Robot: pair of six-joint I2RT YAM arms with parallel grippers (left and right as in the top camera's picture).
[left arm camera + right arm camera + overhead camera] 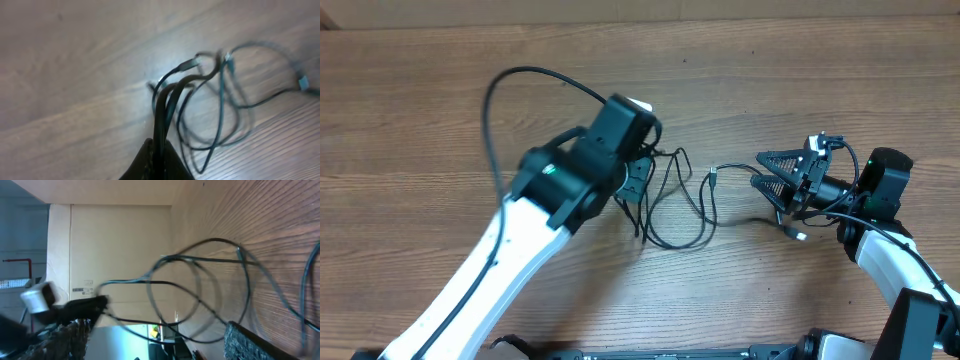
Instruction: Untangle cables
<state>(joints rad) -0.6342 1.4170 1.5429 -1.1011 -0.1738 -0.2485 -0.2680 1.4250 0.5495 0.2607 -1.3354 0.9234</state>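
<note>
Left gripper (158, 150), nearest the lens, clamped shut on several strands of the cables (672, 205). Beside it, loose loops hang crossed above the table (440, 60). Right gripper (768, 175), beyond those loops, is spread wide and holds nothing. Untangling apparently barely begun.

**Two White Arms With Black Ends**

The left arm (480, 275) is a long white tube with a big black boxy end (605, 145). A small green light (552, 170) glows on the black part. A thick black wire (520, 69) curls in a big loop beside the left arm. To the right of the left arm is the right arm (880, 255). It is white too, with a black block (887, 180) and a green dot (869, 164). The right gripper (758, 168) has two black pointy fingers (250, 340) with bumpy ribs. A small white piece (817, 143) sits on it.
</note>
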